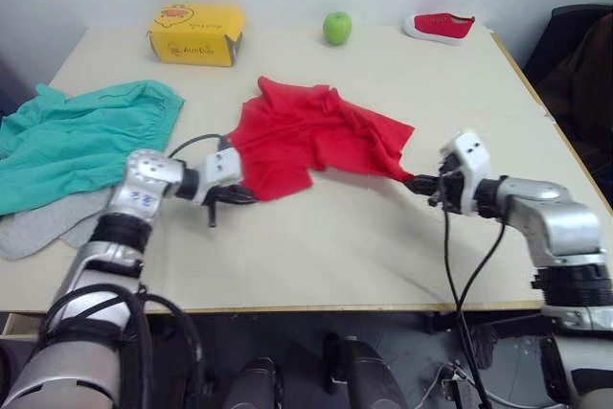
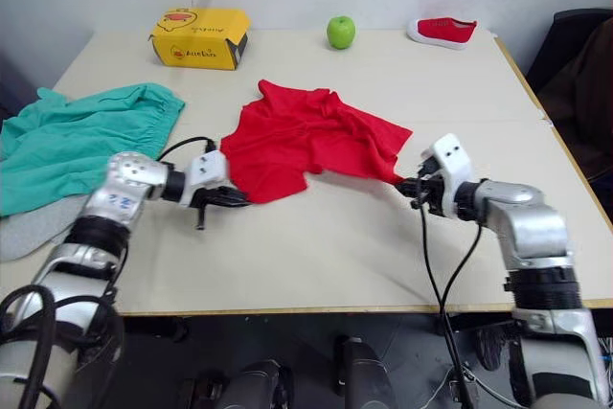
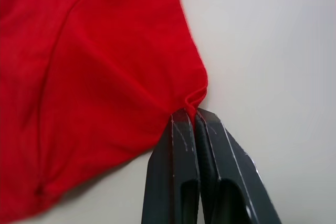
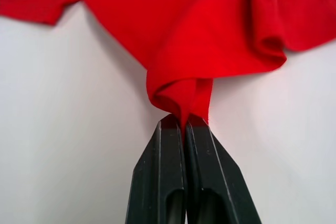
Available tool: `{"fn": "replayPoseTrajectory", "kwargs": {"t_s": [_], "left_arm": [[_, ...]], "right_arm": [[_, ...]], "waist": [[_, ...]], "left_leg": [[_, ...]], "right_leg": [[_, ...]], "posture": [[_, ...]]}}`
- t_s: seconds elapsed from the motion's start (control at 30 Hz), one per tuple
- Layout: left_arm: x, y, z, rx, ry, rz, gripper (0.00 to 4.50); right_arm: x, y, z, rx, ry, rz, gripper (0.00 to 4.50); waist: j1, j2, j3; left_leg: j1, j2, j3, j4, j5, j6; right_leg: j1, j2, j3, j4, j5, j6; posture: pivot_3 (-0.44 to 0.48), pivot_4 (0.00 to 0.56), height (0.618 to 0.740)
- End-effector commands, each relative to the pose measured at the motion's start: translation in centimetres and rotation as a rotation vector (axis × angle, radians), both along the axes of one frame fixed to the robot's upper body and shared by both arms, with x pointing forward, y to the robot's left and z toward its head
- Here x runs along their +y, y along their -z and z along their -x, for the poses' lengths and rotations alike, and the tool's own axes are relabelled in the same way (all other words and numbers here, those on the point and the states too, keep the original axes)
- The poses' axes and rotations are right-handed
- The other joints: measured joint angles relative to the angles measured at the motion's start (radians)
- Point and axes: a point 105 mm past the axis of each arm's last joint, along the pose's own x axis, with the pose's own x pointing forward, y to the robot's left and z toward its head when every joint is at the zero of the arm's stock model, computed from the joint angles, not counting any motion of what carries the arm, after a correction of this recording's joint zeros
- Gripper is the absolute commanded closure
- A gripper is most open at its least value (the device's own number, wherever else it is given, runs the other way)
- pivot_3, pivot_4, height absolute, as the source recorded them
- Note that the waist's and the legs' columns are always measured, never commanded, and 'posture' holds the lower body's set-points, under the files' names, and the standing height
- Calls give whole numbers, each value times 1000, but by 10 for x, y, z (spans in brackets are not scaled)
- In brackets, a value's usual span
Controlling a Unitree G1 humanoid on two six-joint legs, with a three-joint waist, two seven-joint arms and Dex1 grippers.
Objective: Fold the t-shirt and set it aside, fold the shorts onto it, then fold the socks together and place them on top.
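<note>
The t-shirt (image 1: 311, 136) is found lying rumpled near the middle of the table (image 1: 316, 246), partly bunched, with folds running across it. It is held at two opposite edges. The left gripper (image 3: 190, 113) is seen pressed closed on a pinch of red cloth at the garment's near-left corner; in the left wrist view the two black fingers (image 3: 173, 177) are observed together, with a small pucker of fabric caught between their tips. The right gripper (image 4: 185, 119) is likewise closed on the shirt at its right-hand edge, where a gathered fold of cloth is drawn into the fingertips and pulled to a point. The left gripper is positioned low, just over the table surface, and the right one is raised a little higher.

The shorts (image 1: 81, 136) are noted spread loosely at the left side of the table, well apart from the shirt, with part hanging toward the left edge. The socks (image 1: 43, 222) are recorded just beside the shorts on the near side, partly overlapped by the teal fabric and close to the left arm.

Along the far edge, a yellow box (image 1: 196, 34) is placed at the left, a green apple (image 1: 337, 28) near the centre, and a small red shoe (image 1: 439, 26) to the right. These three items are not touched by either gripper.
</note>
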Motion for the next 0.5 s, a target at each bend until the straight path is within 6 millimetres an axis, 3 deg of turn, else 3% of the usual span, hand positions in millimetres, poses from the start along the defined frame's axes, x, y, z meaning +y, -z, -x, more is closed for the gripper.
{"fn": "replayPoseTrajectory", "kwargs": {"t_s": [0.03,0.23,0.4,0.5], "left_arm": [[8,-8,22,34,26,10,4446],[23,-2,70,98,19,7,4446],[25,-3,78,99,-44,24,4446],[24,-3,80,101,-52,26,4500]], "right_arm": [[-4,-4,23,44,-25,-54,4500],[-3,14,70,151,-43,-131,4500],[0,21,85,179,-17,-163,4500],[-4,20,89,204,6,-205,3844]], "waist": [[6,0,0],[11,0,0],[12,0,0],[12,0,0]], "left_leg": [[0,0,0,0,0,0],[1,0,0,-2,-2,4],[3,0,-1,-1,-4,7],[4,0,-1,-2,-4,7]], "right_leg": [[0,0,0,0,0,0],[0,-1,1,0,-1,-1],[3,-1,1,-5,0,0],[4,-1,1,-5,0,0]], "posture": [[0,150,740],[0,150,740],[0,150,740],[0,150,740]]}}
